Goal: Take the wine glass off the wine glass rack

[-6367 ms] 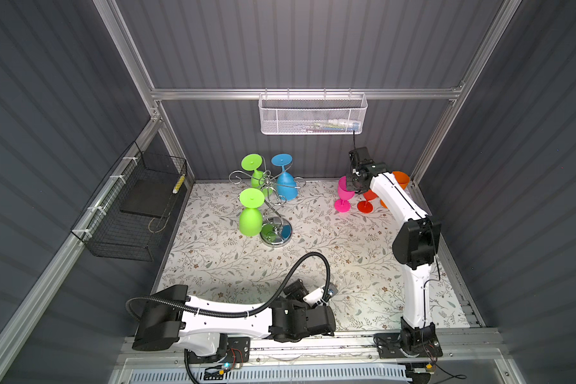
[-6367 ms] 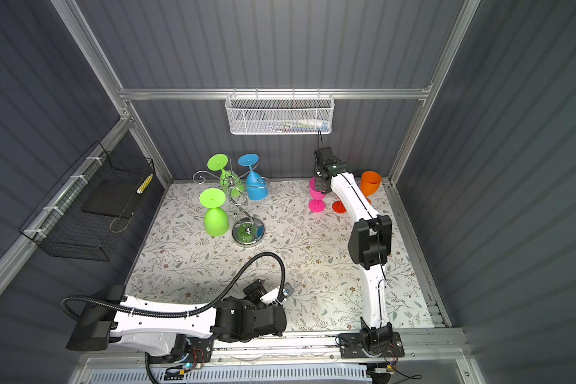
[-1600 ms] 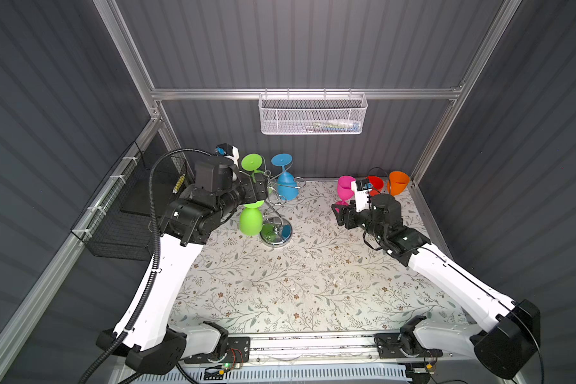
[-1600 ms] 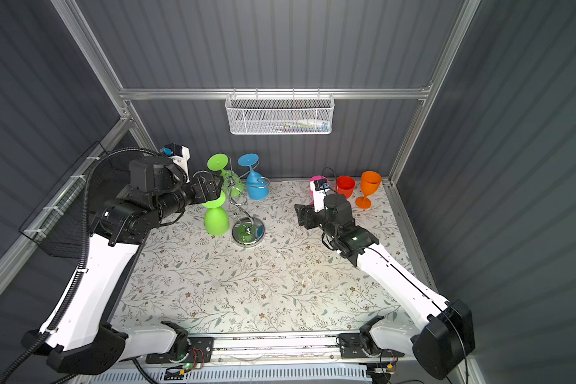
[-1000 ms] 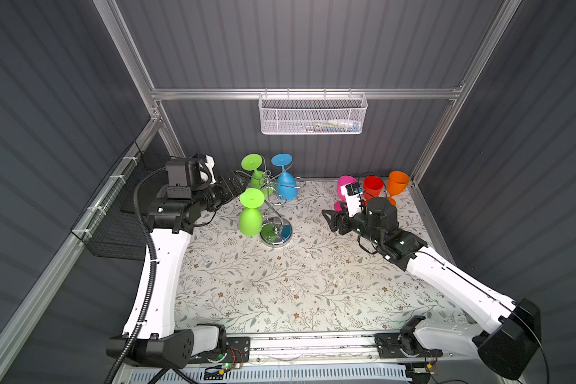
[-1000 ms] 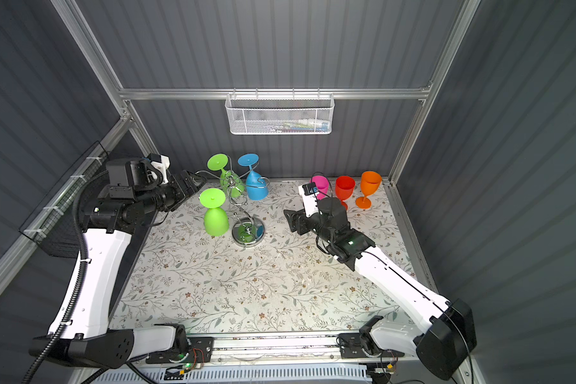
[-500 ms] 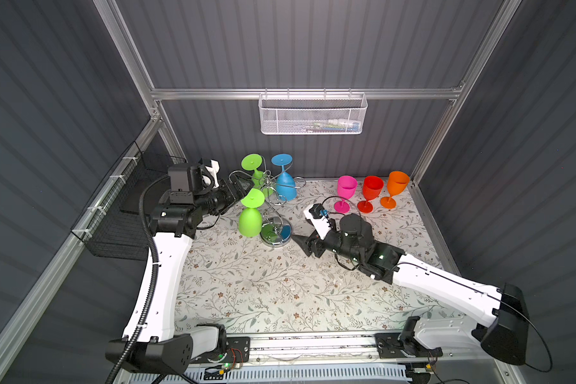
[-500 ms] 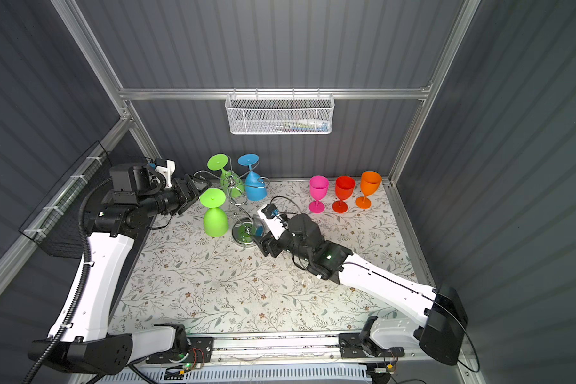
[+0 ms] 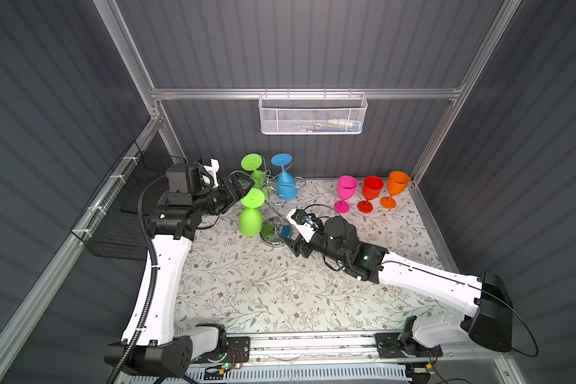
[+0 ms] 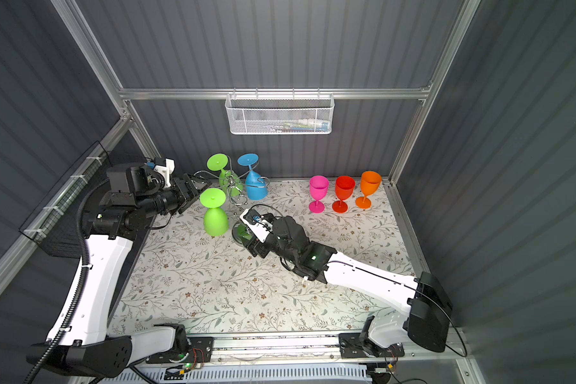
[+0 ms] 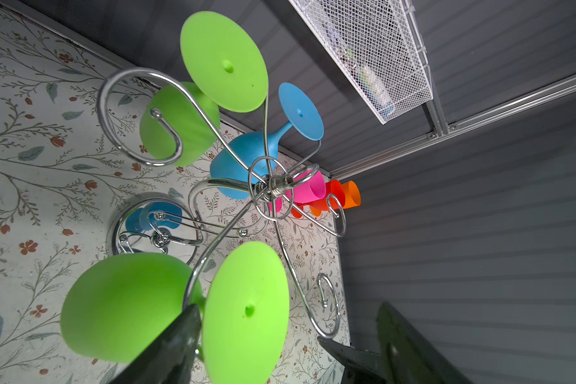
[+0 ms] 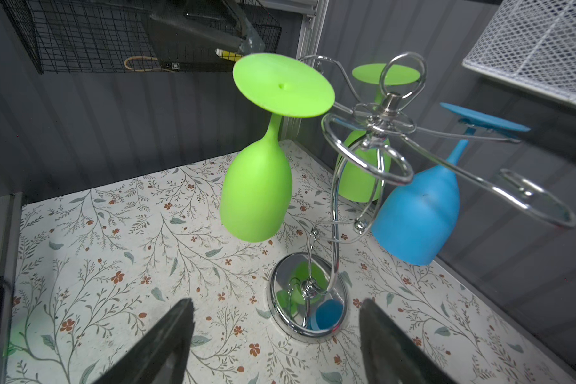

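The wine glass rack [image 9: 272, 240] stands back left on the table [image 9: 280, 292], with three hanging wine glasses [image 9: 250, 222] on it. Right of it, three upright wine glasses [image 9: 370, 191] line the back wall, below the mesh basket [image 9: 313, 117]. A wire basket [image 9: 113, 229] hangs on the left wall. The left gripper [image 9: 239, 189] is just left of the rack, and the right gripper [image 9: 292, 245] is just before its base.

A table covered in pale cloth printed with leafy sprigs and small red flowers [image 9: 280, 292] sits inside dark grey ribbed walls [image 9: 313, 43]. Three plastic goblets stand upright in a row near the back right corner: pink [image 9: 346, 191], red [image 9: 371, 189], orange [image 9: 396, 183]. A white mesh basket [image 9: 313, 116] hangs on the back wall, holding small blurred items. A black wire basket [image 9: 113, 229] hangs on the left wall.
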`<state>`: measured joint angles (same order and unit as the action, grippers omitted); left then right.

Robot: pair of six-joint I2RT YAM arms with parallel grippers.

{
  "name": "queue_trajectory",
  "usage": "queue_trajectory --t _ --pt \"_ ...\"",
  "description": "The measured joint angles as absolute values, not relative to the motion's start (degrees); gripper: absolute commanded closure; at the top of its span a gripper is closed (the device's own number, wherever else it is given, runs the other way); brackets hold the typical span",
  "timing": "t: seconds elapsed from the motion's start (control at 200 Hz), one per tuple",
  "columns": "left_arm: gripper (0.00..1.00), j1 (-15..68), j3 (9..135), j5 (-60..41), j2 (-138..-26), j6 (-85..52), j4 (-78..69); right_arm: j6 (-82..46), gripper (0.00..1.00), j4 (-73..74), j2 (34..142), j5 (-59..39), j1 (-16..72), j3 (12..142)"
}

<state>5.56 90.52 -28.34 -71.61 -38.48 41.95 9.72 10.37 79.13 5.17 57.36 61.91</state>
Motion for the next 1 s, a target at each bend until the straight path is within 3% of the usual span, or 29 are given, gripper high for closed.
queue_trajectory --t 0.375,1.001 --pt "0.22 5.6 89.5 -28.6 -71.7 -39.5 40.8 12.1 0.22 13.7 81.0 6.7 57.4 62.3" --pt "0.47 5.5 89.5 -28.8 -71.9 -40.6 42.7 13.0 0.22 16.7 82.2 7.6 57.4 62.3"
